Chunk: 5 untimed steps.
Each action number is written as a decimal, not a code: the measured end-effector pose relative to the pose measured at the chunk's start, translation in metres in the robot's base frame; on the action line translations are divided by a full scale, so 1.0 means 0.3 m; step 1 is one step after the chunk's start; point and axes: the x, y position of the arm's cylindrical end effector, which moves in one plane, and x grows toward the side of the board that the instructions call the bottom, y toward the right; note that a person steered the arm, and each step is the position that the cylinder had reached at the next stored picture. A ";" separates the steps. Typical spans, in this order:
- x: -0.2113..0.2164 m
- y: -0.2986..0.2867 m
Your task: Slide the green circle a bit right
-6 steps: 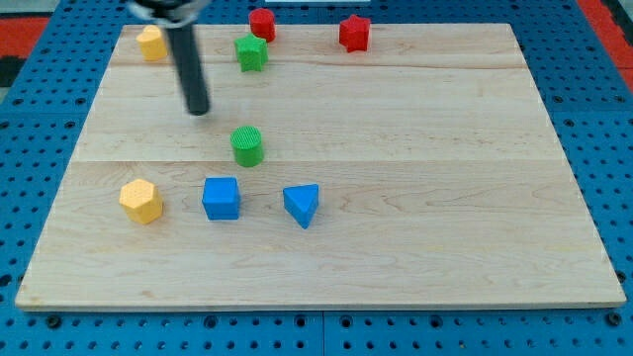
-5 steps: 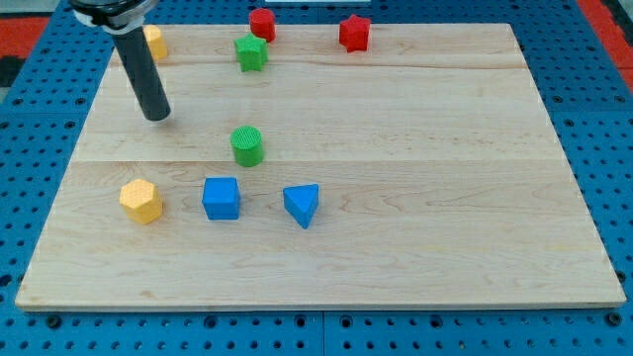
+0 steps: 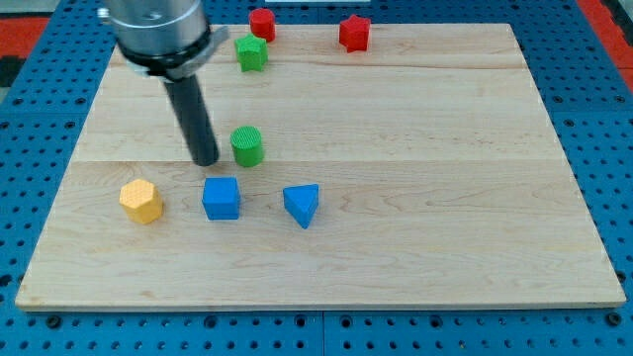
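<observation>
The green circle (image 3: 247,145) is a short green cylinder standing near the middle of the wooden board (image 3: 415,198), left of centre. My tip (image 3: 206,160) rests on the board just to the view's left of the green circle, a small gap apart from it. The dark rod rises from there toward the view's top left.
A blue cube (image 3: 222,198) and a blue triangle (image 3: 302,205) lie below the green circle. A yellow hexagon block (image 3: 141,201) lies at the lower left. A green star (image 3: 251,51), a red cylinder (image 3: 262,23) and a red star (image 3: 354,33) sit along the top edge.
My tip has moved from the upper left of the board down and right, to just left of the green circle. The rod now hides the yellow block at the top left. No block has moved.
</observation>
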 end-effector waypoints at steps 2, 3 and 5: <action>0.000 0.110; 0.000 0.111; -0.015 0.289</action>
